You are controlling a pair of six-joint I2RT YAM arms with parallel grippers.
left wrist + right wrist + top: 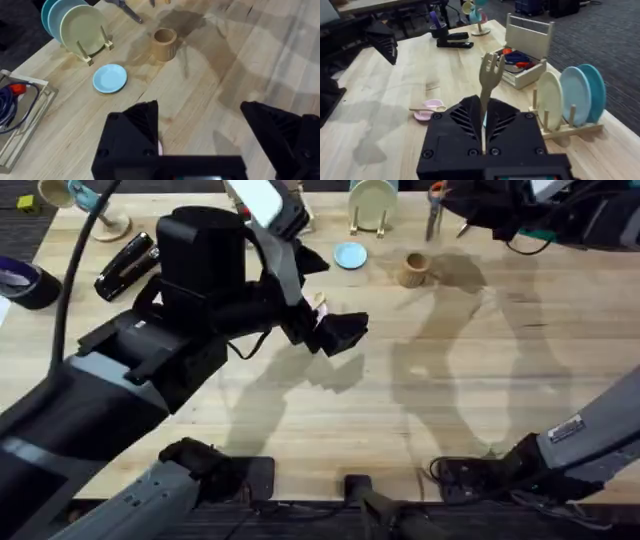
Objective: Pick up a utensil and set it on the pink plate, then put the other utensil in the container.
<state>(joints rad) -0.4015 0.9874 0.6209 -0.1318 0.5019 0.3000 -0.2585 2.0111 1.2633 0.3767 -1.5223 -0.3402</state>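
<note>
the right gripper (484,131) is clenched on the wooden fork (488,80), tines up, presumably bound for the tan cup (414,269); beyond it, a utensil (426,108) rests across the pink plate (427,111), while the left gripper (200,142) stands released.

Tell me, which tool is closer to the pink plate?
Left. The left tool hangs right by the pink plate; the right tool is far off, gripping the fork.

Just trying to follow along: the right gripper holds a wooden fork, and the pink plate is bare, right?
Not quite. The right gripper holds the wooden fork, but the pink plate is not bare: a small wooden utensil lies across it, as the right wrist view shows.
</note>
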